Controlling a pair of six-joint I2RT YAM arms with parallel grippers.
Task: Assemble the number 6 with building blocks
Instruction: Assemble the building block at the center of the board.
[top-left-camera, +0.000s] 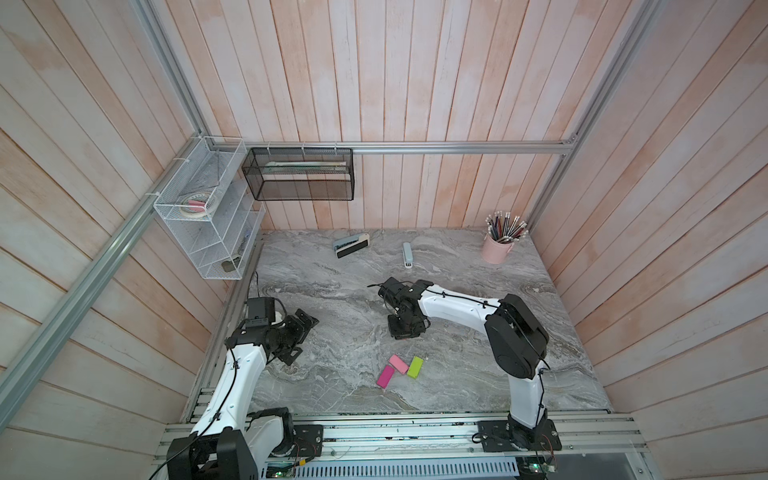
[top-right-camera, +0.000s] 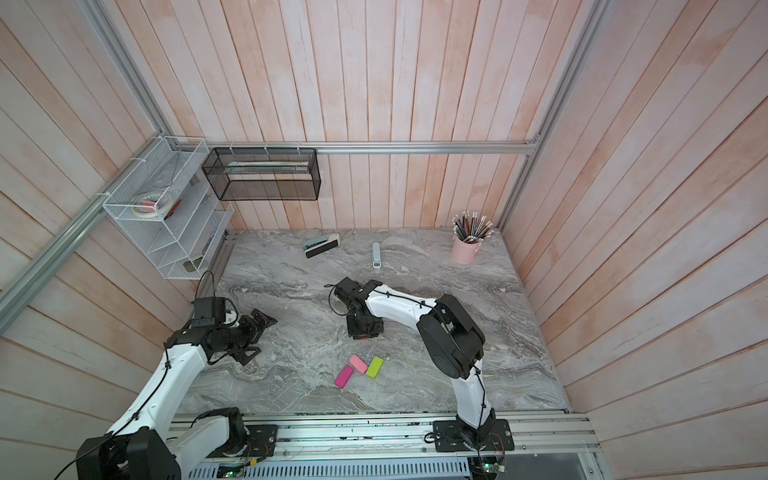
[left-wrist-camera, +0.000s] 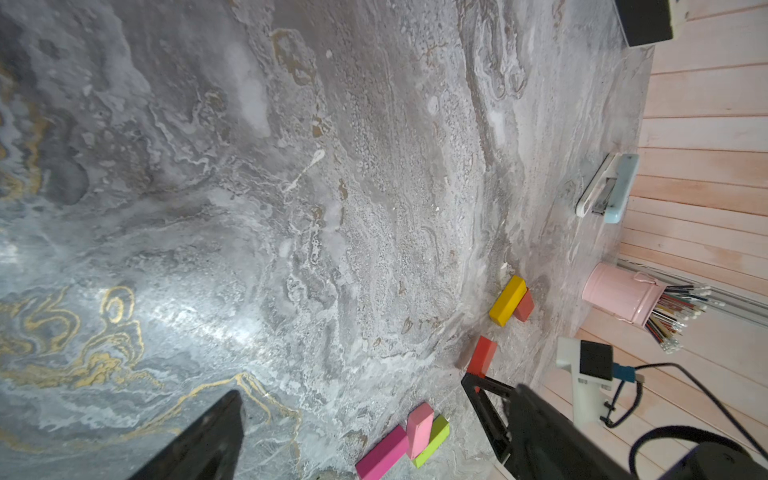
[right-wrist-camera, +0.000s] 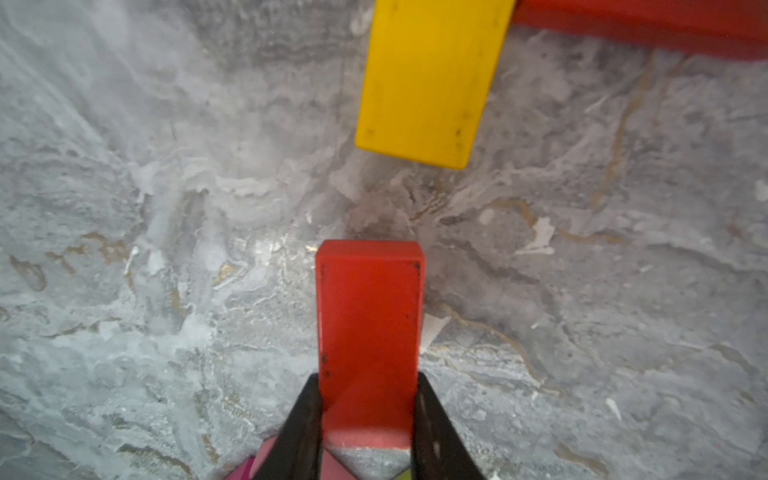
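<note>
My right gripper (right-wrist-camera: 368, 378) is shut on one end of a red brick (right-wrist-camera: 368, 324), low over the marble table (top-left-camera: 332, 291). Just ahead lie a yellow brick (right-wrist-camera: 428, 79) and a second red brick (right-wrist-camera: 644, 25), touching each other. In both top views the right gripper (top-left-camera: 405, 328) points down mid-table and hides these three. Nearer the front, a magenta brick (top-left-camera: 385, 376), a light pink brick (top-left-camera: 399, 363) and a lime green brick (top-left-camera: 414, 367) lie together. My left gripper (top-left-camera: 301, 338) hovers open and empty at the left, well away from the bricks.
A grey-white stapler (top-left-camera: 407, 255) and a grey-blue desk tool (top-left-camera: 351, 245) lie near the back wall. A pink cup of pencils (top-left-camera: 498, 247) stands at the back right. A white wire rack (top-left-camera: 208, 216) and a black mesh basket (top-left-camera: 299, 174) hang at the back left.
</note>
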